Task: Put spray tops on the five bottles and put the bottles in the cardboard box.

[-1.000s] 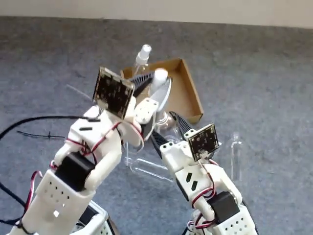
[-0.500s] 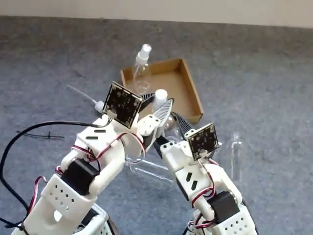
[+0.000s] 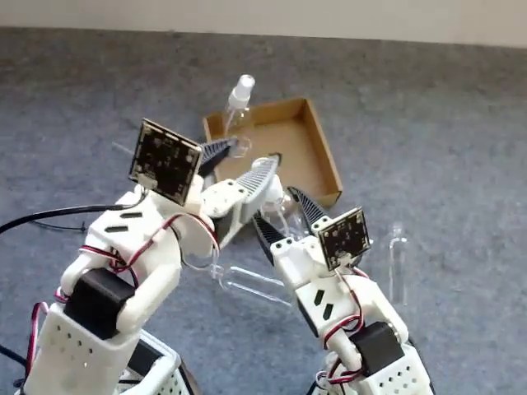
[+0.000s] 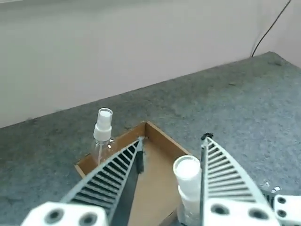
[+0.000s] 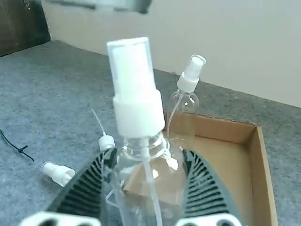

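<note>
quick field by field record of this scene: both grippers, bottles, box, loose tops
right gripper: shut on held bottle, upright
spray top: seated on held bottle
left gripper: open, fingers flank that spray top
cardboard box: open, beyond the grippers
boxed bottle: topped, upright at the box's far left corner
loose spray tops: two, on the table
bare bottles: two, on the table by the right arm
</note>
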